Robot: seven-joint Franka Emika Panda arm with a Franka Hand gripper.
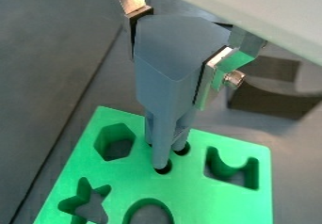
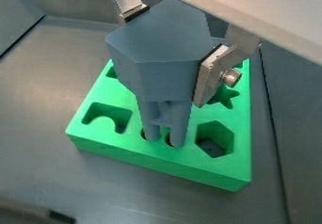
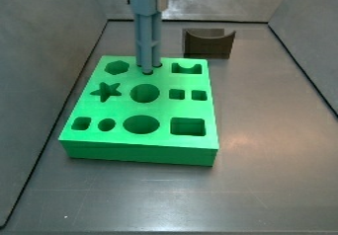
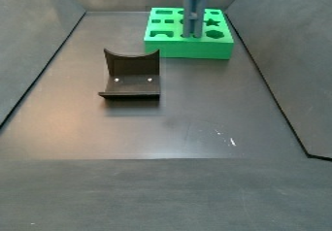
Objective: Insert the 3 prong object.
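Note:
The slate-blue 3 prong object stands upright over the green board, its thin prongs reaching down into small round holes in the board in both wrist views. My gripper is shut on its wide top, silver fingers pressed to its sides. In a side view the object stands tall on the board near the hexagon hole. In another side view it stands on the board at the far end.
The dark brown block with a curved notch sits behind the board; it also shows in a side view on the floor. The board has star, round, square and arch holes. Grey walls enclose the bin.

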